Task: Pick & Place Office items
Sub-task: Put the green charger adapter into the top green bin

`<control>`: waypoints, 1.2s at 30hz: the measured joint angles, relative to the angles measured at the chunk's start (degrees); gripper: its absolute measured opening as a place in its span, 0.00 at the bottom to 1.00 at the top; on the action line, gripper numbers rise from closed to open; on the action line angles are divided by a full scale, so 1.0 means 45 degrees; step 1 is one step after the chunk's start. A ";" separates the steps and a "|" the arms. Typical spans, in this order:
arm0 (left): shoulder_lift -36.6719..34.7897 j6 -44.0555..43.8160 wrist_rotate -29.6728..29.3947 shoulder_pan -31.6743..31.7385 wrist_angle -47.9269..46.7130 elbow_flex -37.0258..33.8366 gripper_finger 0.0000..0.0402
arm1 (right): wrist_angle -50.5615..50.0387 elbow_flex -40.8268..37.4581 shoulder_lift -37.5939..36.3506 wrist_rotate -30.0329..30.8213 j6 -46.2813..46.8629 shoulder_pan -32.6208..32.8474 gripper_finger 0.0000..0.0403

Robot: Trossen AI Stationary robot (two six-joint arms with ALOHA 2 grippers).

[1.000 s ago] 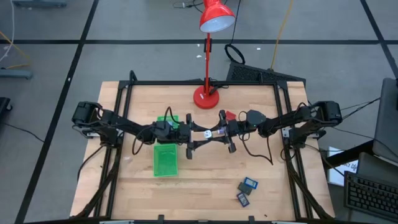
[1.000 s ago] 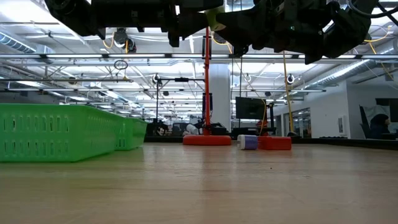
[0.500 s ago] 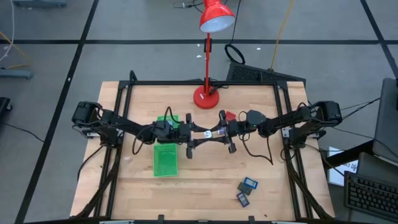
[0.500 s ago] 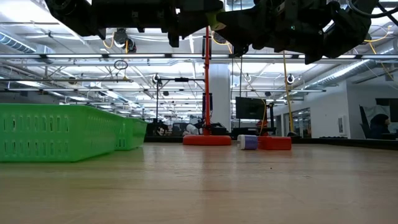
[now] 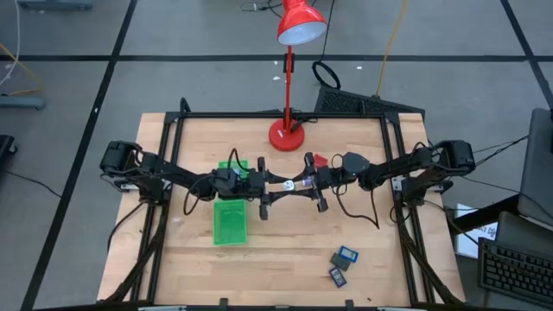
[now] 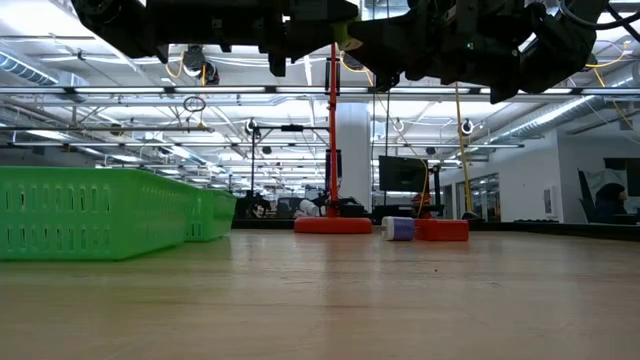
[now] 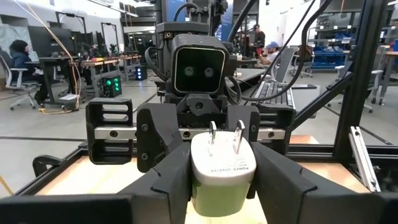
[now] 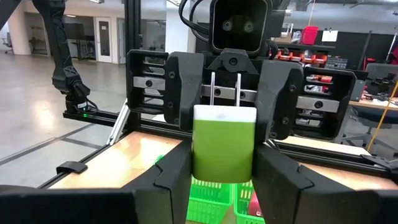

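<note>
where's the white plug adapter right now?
The white plug adapter is in the air over mid-table, held between the left gripper and right gripper in the high view, in front of the red lamp base.

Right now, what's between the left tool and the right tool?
A white two-pronged plug, held above the table between the left tool and right tool; both wrist views show it.

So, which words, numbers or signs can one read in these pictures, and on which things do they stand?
"POWER ADAPTER" can be read on the white plug adapter.
The white plug adapter held between the two grippers shows a printed face.
The dark rectangles with blue faces are too small to show any print.
</note>
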 joint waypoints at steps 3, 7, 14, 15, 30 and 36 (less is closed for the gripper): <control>0.0000 0.0035 -0.0050 0.0000 -0.0017 0.0000 0.33 | -0.0091 0.0000 -0.0005 0.0018 -0.0087 0.0000 0.33; 0.0000 0.0021 -0.0200 -0.0001 -0.0024 0.0000 0.33 | -0.0147 0.0000 -0.0005 0.0027 -0.0101 -0.0005 0.37; -0.0589 0.0338 -0.0676 -0.0374 -0.0166 -0.0049 0.33 | -0.0664 0.0000 -0.0059 0.0554 0.0946 -0.0108 0.46; -0.0769 0.0447 -0.0805 -0.0459 -0.0322 -0.0053 0.33 | -0.0762 0.0000 -0.0099 0.0583 0.1110 -0.0182 0.48; -0.4028 0.0101 -0.3974 -0.1225 -0.4433 -0.2144 0.33 | -0.4707 0.0000 -0.2889 0.0619 0.0814 -0.0854 0.54; -0.5712 -0.0966 -0.3751 -0.1026 -0.4672 -0.4539 0.33 | -0.5522 0.0000 -0.3278 0.0655 0.0599 -0.1118 0.53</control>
